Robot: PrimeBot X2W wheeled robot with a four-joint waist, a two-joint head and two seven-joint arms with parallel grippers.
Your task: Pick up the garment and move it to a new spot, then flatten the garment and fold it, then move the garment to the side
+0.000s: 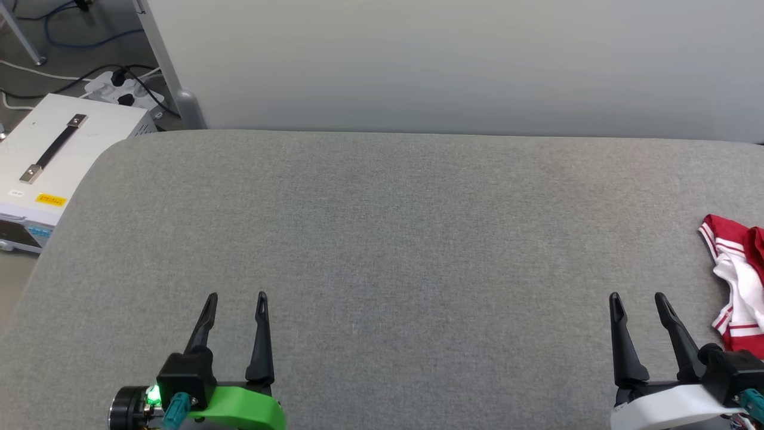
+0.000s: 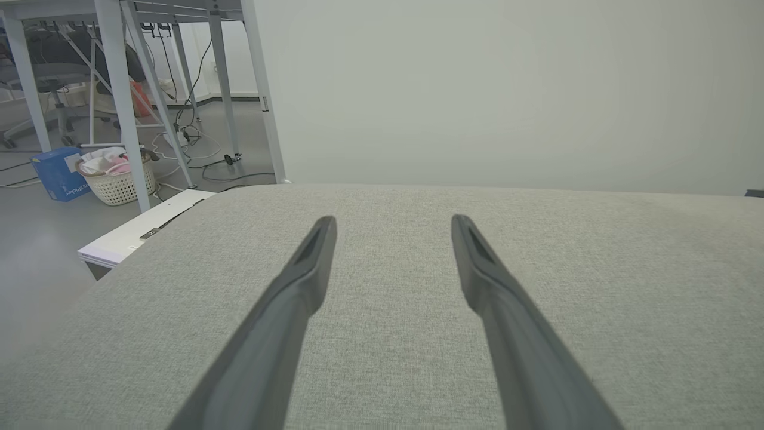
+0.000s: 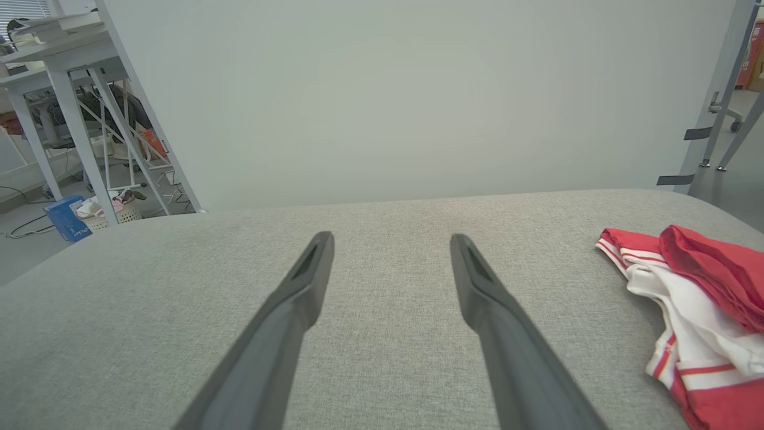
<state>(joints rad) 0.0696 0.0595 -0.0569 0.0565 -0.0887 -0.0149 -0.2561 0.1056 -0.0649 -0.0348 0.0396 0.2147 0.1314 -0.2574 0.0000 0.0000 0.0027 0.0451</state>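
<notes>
The garment (image 1: 739,275) is a crumpled red and white shirt with striped trim, lying at the far right edge of the grey padded table (image 1: 382,239); part of it runs out of the head view. In the right wrist view the garment (image 3: 692,298) lies to the right of my fingers. My right gripper (image 1: 637,297) hovers open just left of the garment, apart from it, with nothing between its fingers. At the lower left my left gripper (image 1: 237,295) is open and empty too, over bare fabric. Both wrist views look along spread fingers, left gripper (image 2: 394,222) and right gripper (image 3: 391,239).
A pale wall panel (image 1: 453,65) stands right behind the table's far edge. Left of the table sits a white box with a black handle (image 1: 54,149), with a power strip and cables (image 1: 122,89) on the floor. A laundry basket (image 2: 116,176) and desk legs stand further left.
</notes>
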